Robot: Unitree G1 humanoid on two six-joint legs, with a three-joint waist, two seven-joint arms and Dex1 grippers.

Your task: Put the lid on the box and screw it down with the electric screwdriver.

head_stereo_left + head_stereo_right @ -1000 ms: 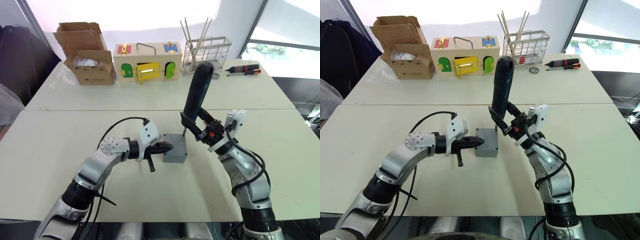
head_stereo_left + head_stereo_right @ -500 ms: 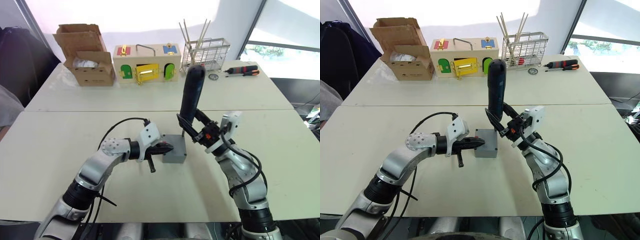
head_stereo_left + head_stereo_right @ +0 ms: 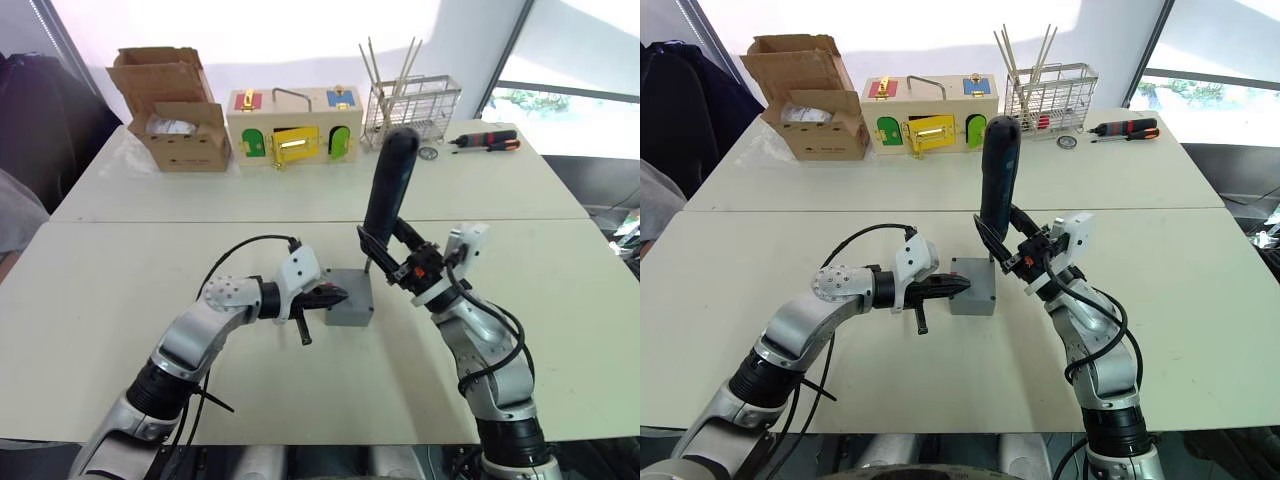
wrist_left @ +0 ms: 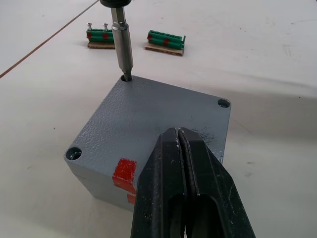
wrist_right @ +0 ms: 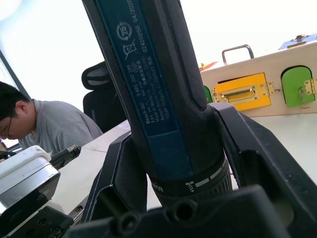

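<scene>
Lid: the lid (image 4: 148, 119) already sits on the box (image 3: 349, 310), in the middle of the head view, on the near worktop (image 3: 120, 330).
Screwdriver: the electric screwdriver (image 3: 388, 190) stands almost upright, leaning a little toward the upper right of the head view. Its metal bit (image 4: 122, 47) goes down into the corner hole at the upper left of the left wrist view.
Right gripper: the right gripper (image 3: 1012, 250) has its fingers clenched around the lower body of the screwdriver.
Left gripper: the left gripper (image 3: 333, 295) has its fingers (image 4: 163, 193) pressed together with nothing between them. The tips are over the middle of the lid; I cannot tell if they press on it.
Risk 1: the tool leans, so the bit may not be straight in the hole. I think it can slip out of the screw head or drive the screw crooked. Whether a screw is in that hole, you cannot see.
Risk 2: if the left fingers do not hold the lid down, the turning force may rotate or slide the box on the smooth worktop.
Risk 3: three other corner holes look empty, so the lid can still lift or shift at those corners.
Nearby: two green holders (image 4: 166, 39) lie to the right of the box; a sliding box could push them.
</scene>
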